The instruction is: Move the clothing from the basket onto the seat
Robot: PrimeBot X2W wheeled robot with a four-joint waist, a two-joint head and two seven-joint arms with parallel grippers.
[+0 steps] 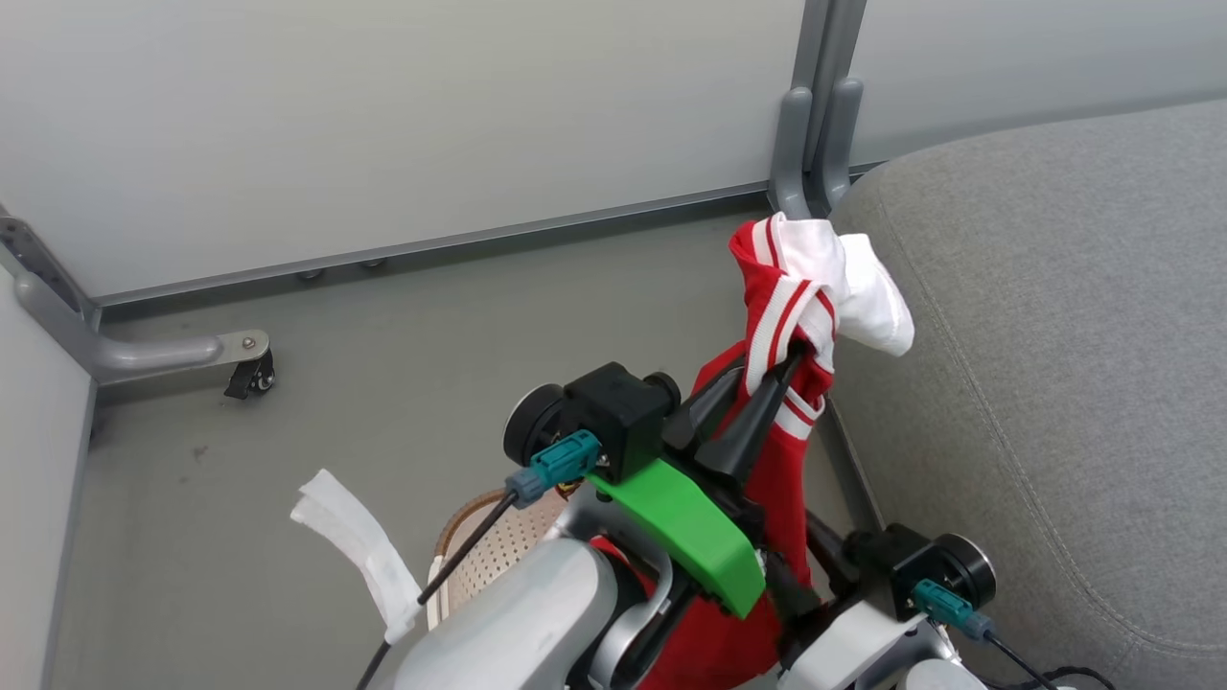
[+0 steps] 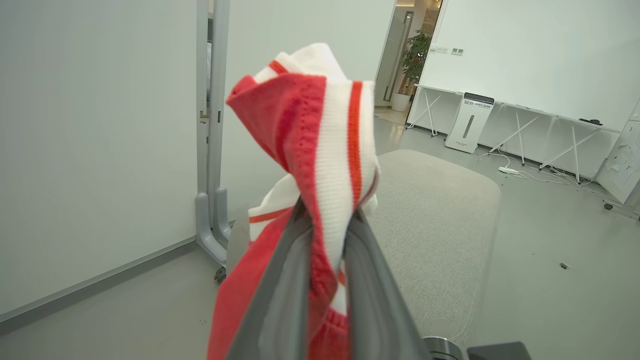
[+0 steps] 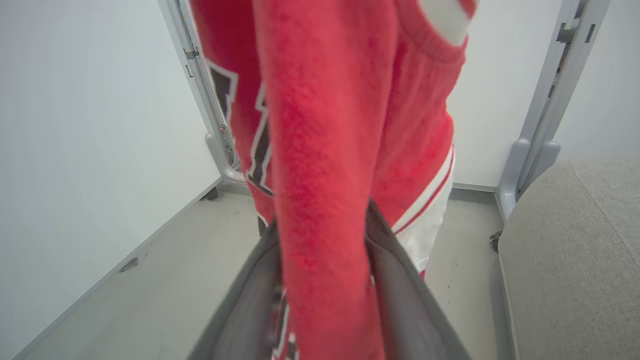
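**Left arm's got the clothing up beside the seat**

Pale left forearm (image 1: 518,613) sits closest in the head view. Past it, the left gripper (image 1: 791,356) pinches the clothing (image 1: 778,479) by its striped trim. The bunched top is just beside the seat (image 1: 1054,383), and the basket (image 1: 498,546) peeks out below.

Left wrist view: fingers clamped tight on the ribbing, seat right behind it.

Right wrist view: the right gripper (image 3: 322,220) has a red fold between its fingers, but I can't tell if it's actually gripping.

I'd firm up that second hold, lift the hem clear, then swing well over the cushion before letting go.
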